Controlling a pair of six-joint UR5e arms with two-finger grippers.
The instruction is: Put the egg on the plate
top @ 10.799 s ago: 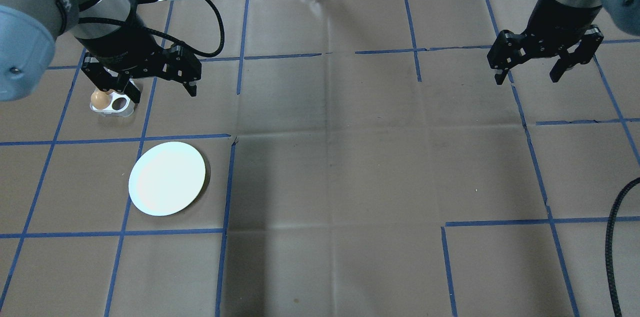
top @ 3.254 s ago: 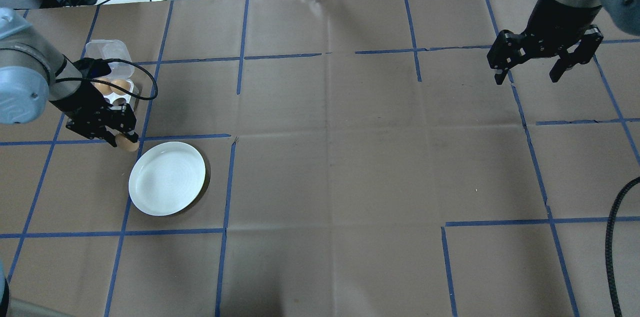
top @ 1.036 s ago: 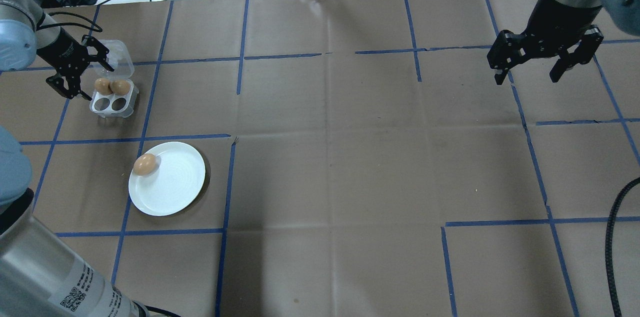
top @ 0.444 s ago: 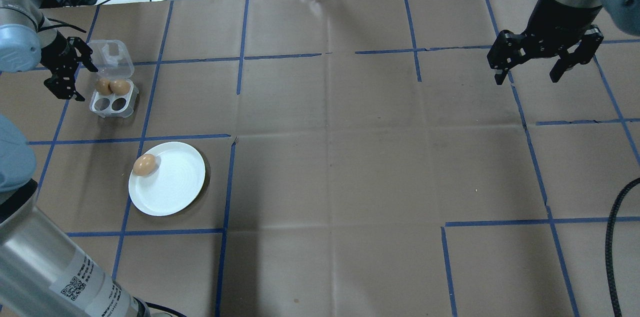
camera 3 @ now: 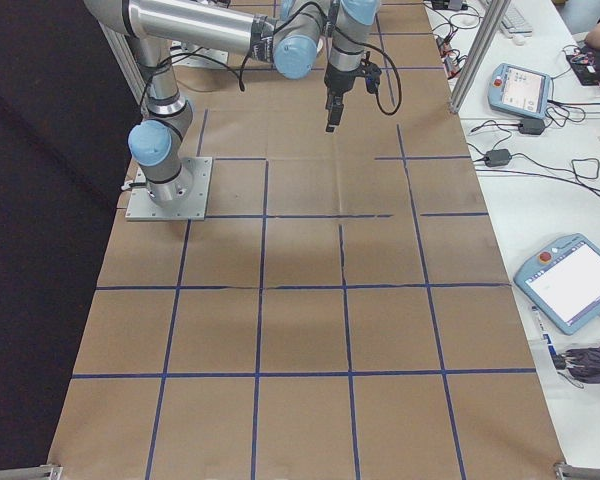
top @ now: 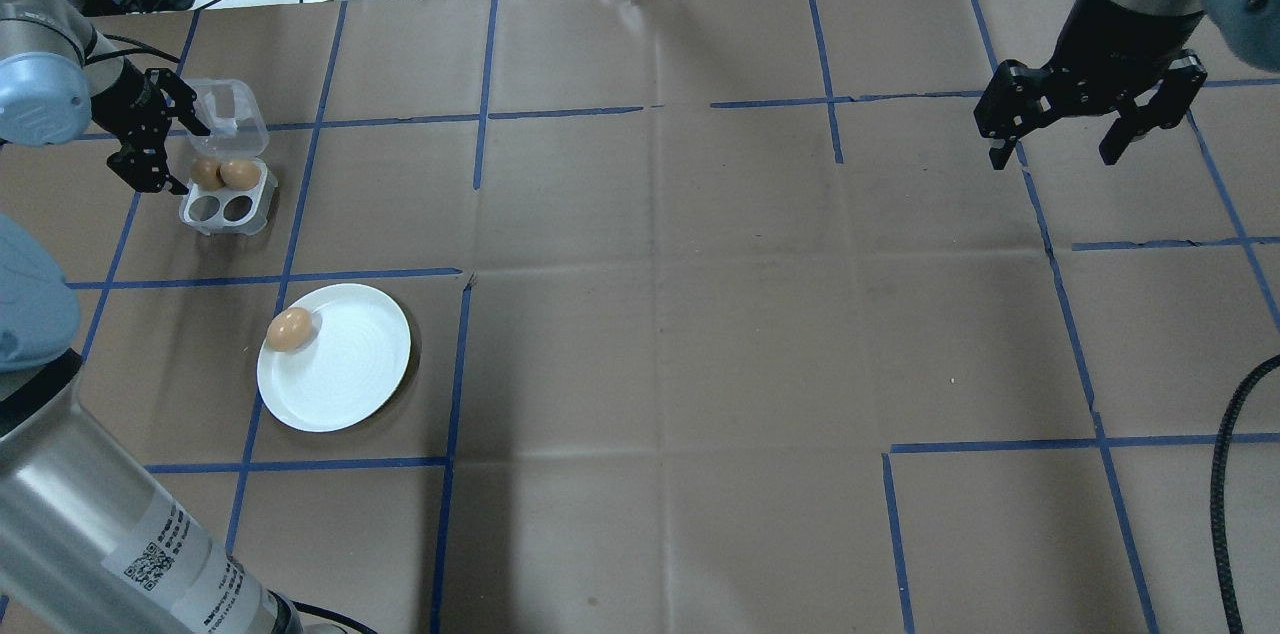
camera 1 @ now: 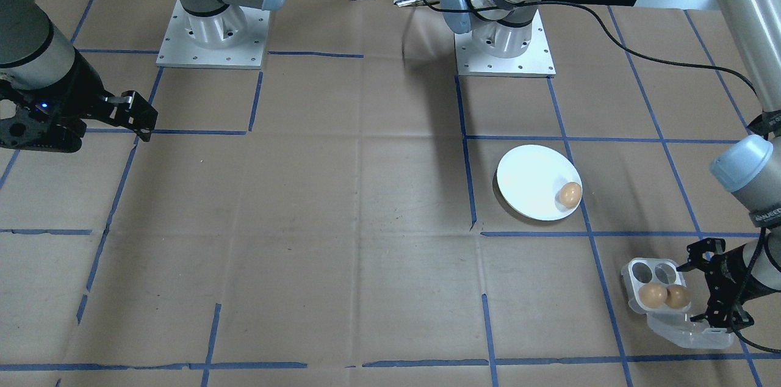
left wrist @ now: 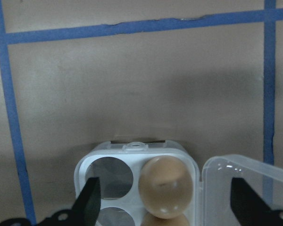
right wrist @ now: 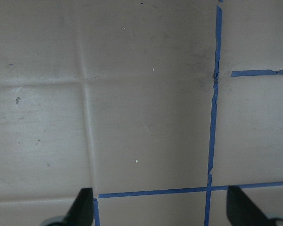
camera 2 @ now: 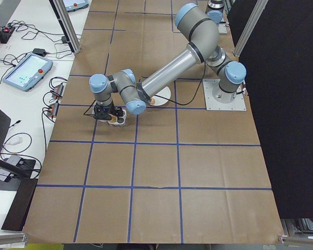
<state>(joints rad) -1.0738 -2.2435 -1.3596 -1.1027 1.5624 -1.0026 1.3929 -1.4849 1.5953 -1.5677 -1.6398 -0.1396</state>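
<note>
The left pincer (top: 160,132) hangs with its fingers spread wide and nothing between them, just beside the clear plastic egg box (top: 228,189), on the side of the box away from the tabletop's middle. In the left wrist view the box (left wrist: 137,181) sits right below the pincer, between its two fingertips (left wrist: 87,207), with one brown egg (left wrist: 162,187) in a hole, the top of a second egg (left wrist: 164,220) at the frame's lower edge and dark empty holes (left wrist: 109,178) beside them. The hinged lid (top: 228,112) lies open, folded back on the side of the box away from the robot. A little further from this pincer, toward the robot and past a strip of blue tape (top: 370,273), lies the white plate (top: 345,369) flat on the brown paper of the tabletop (top: 660,314). The egg (top: 289,329) of the task rests on its side on the plate, at the edge of the plate nearest the egg box, just inside the rim; its long axis lies nearly level and slants across the plate's edge, and which end is the blunt one cannot be told. The egg box stands between the left pincer and this egg. Far across the tabletop the right pincer (top: 1070,149) hangs above bare paper with its fingers wide apart and empty, well away from plate, egg and box.
</note>
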